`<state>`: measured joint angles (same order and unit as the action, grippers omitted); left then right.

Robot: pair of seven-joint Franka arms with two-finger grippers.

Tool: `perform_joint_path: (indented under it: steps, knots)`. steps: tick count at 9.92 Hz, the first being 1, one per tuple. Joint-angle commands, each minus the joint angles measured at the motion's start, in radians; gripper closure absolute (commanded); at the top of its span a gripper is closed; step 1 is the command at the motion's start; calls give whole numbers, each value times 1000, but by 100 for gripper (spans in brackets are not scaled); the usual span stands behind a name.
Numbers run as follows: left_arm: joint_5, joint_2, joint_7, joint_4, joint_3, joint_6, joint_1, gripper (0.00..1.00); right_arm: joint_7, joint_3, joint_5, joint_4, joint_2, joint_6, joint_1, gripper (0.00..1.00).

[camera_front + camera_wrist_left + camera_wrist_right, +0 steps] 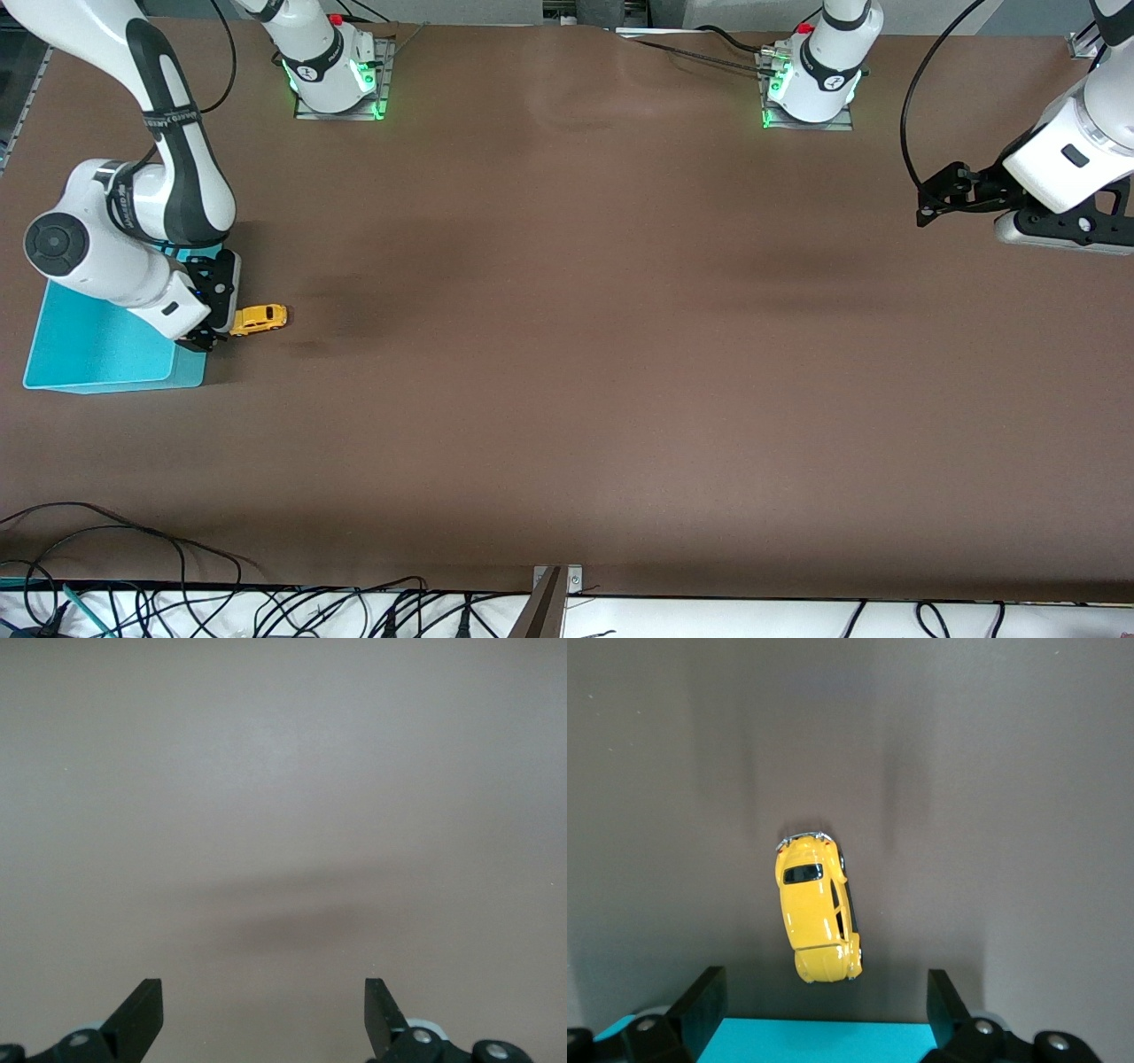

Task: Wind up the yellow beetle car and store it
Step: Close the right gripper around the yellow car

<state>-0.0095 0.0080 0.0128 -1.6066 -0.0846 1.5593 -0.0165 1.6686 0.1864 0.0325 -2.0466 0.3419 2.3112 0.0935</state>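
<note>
The right tool (215,330) is held released, angled down over the turquoise bin's (97,354) edge just beside the yellow beetle car (259,319) on the surface (567,354), while the left tool (928,202), released, is parked over the left arm's end.

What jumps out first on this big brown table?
The yellow beetle car sits on the table beside the turquoise bin at the right arm's end. The right gripper hangs open between them, holding nothing. The left gripper waits open over bare table at its own end.
</note>
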Motion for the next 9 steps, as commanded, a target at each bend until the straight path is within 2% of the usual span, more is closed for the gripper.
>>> perform_joint_path:
  steps: [1, 5, 7, 9]
  knots:
    - [-17, -26, -7, -18, -24, -11, 9, 0, 37, 1, -12, -68, -1, 100, -3, 0]
    - [-17, -22, -5, -7, -23, -11, 9, 0, 62, -1, -19, -164, 6, 263, -6, 0]
    - [-17, -22, -5, -6, -24, -11, 6, 0, 80, -4, -22, -164, 32, 289, -18, 0]
    - [-17, -22, -4, -6, -23, -13, 9, 0, 97, -7, -61, -165, 46, 294, -17, 0]
